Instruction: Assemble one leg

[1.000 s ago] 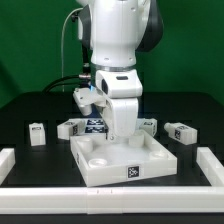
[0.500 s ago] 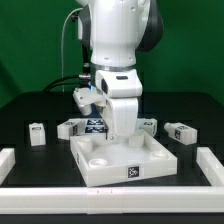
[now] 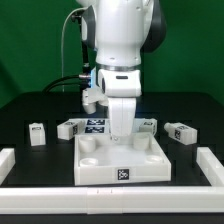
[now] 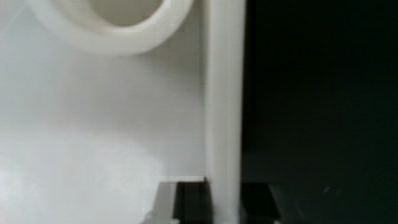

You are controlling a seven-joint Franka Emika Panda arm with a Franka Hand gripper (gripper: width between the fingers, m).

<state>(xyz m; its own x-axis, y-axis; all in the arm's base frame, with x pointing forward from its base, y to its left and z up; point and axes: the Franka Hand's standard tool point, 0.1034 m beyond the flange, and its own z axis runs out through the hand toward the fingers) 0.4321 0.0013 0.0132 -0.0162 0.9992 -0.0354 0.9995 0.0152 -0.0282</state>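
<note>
Nothing assembled yet: loose legs lie on the tabletop across mid-frame behind the square panel, visible sockets empty, and the fingers straddle its rim at centre, though I cannot tell whether they grip.

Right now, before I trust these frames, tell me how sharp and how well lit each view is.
Exterior view: somewhat soft but evenly lit, the white square panel bright against the dark table, only soft shadows in its sockets, no glare. Wrist view: too close and out of focus, the panel's edge and one socket rim soft, half the frame near black, the tool just dark smudges.
</note>
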